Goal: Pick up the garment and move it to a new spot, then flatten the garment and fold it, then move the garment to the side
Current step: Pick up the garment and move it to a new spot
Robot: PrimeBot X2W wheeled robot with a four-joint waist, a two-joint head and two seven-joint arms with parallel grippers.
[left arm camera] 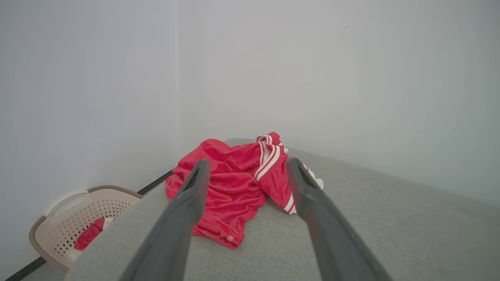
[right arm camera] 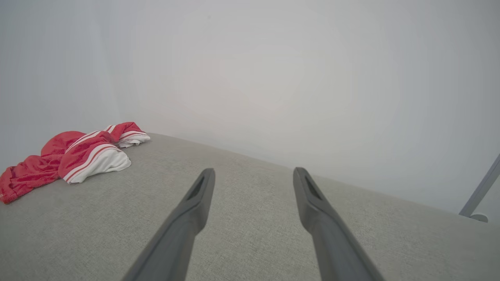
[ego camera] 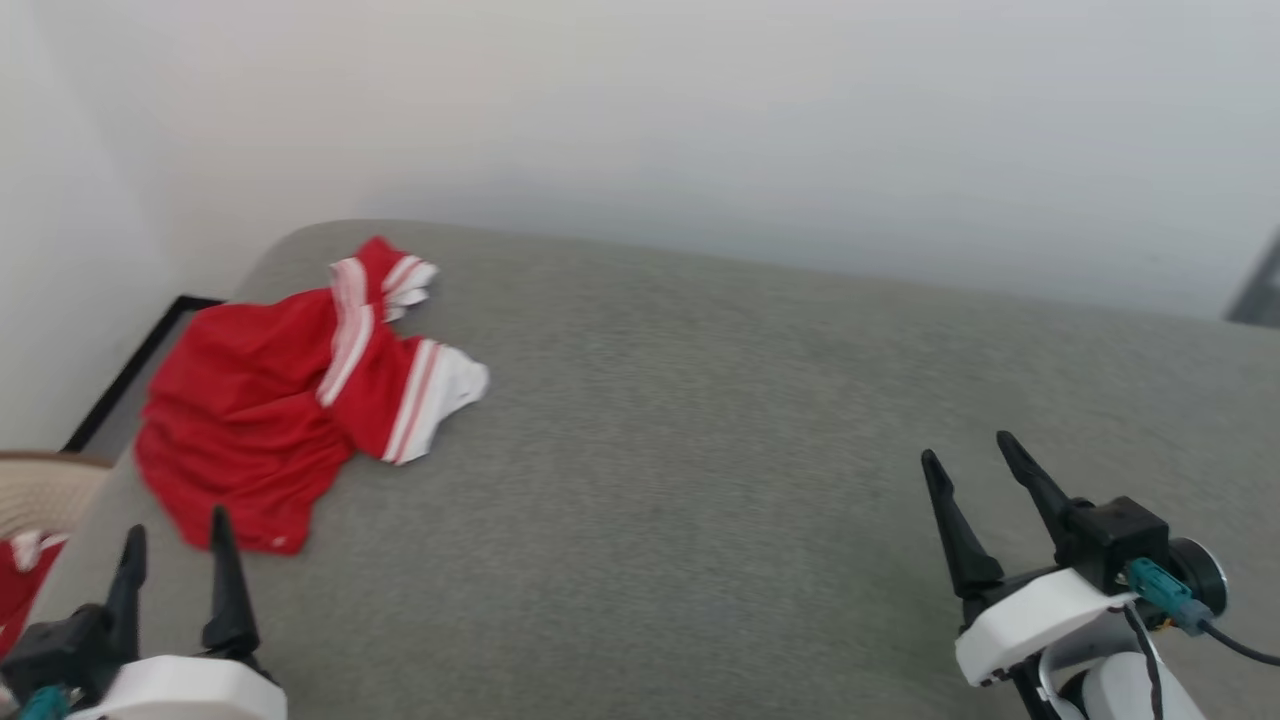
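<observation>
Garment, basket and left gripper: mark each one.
garment (ego camera: 240,400), head view, red body fabric
basket (left arm camera: 109,205), left wrist view, perforated inner wall
left gripper (ego camera: 177,521), head view, midway between its fingertips

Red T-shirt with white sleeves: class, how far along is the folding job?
Done: nothing; the red thin-fabric T-shirt with white sleeves lies crumpled at the left corner of the grey fabric surface. In hand: nothing; the left gripper is open just short of it, the right gripper open, far off. Left: picking up, moving, flattening, folding, setting aside.

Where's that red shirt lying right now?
In the head view the red shirt lies crumpled at the far left corner of the grey surface, just ahead of the left gripper, near a beige basket.
</observation>
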